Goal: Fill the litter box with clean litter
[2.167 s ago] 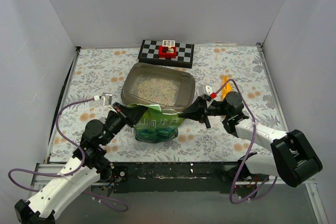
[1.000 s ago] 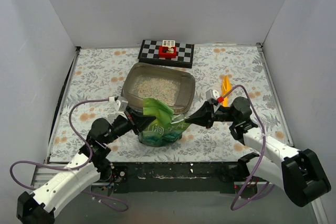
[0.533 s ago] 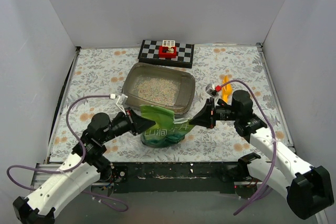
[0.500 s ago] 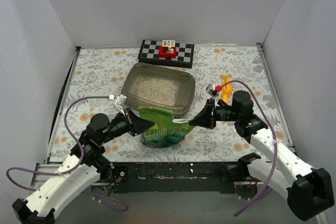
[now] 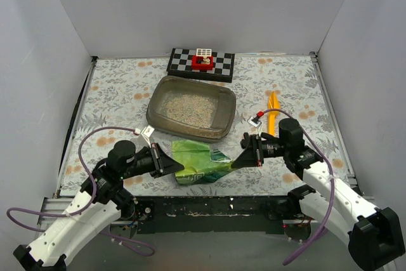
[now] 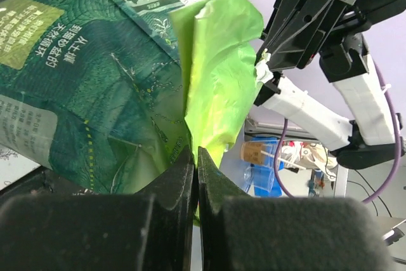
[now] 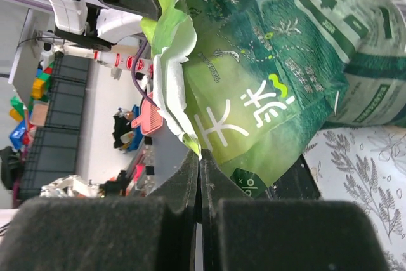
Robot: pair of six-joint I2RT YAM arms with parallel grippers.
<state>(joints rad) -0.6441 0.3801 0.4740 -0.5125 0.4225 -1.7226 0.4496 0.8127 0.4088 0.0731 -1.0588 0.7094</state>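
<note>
The grey-brown litter box [image 5: 157, 103] sits mid-table with pale clean litter [image 5: 187, 109] spread inside. A glossy green bag [image 5: 200, 161] hangs low near the table's front edge, between my two grippers. My left gripper [image 5: 178, 168] is shut on the bag's left top corner, and the left wrist view shows the bag [image 6: 95, 74] pinched at my left gripper [image 6: 195, 157]. My right gripper [image 5: 236, 162] is shut on the right top corner, and the right wrist view shows the bag [image 7: 273, 74] held in my right gripper [image 7: 199, 160].
A black-and-white checkered board [image 5: 184, 61] with a small red and white object [image 5: 203, 59] lies behind the box. A yellow-orange scoop [image 5: 273, 111] lies right of the box. White walls enclose the patterned table [image 5: 114, 87].
Both grippers have drawn the green bag back from the litter box rim toward the front edge and lowered it. The bag now tilts flatter.
</note>
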